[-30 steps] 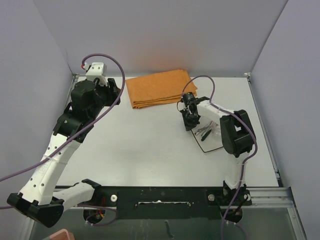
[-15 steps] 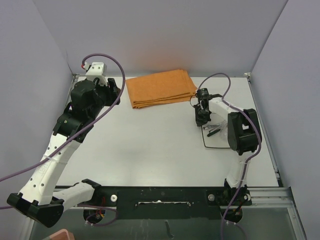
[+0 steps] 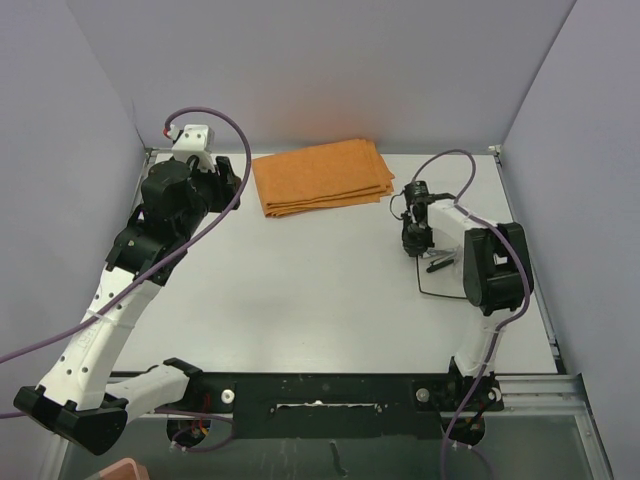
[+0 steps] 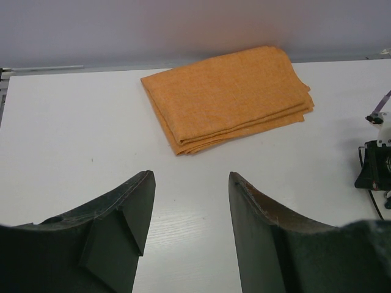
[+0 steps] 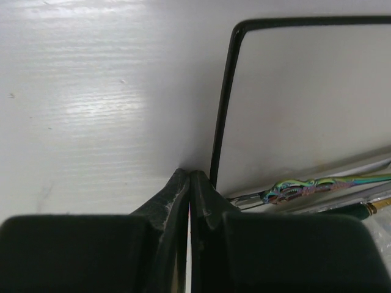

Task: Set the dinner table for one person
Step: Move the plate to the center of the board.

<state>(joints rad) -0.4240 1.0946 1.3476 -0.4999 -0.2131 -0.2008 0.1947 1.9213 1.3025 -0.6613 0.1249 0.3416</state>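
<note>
The left hand (image 4: 190, 183) hangs over the bench (image 4: 73, 122), its jaws about half parted and grasping nothing. The folded orange cloth (image 4: 229, 91) lies ahead of it and a little to its right, its long side running across the line of reach. The right hand (image 5: 190, 177) is clenched, its tips low at the bench and pinching the black rim of the white plate (image 5: 305, 91), which spreads ahead and to its right. Cutlery (image 5: 305, 182) lies on the plate, crosswise to the fingers. The right arm looks much the nearer to the plate, the left to the cloth
</note>
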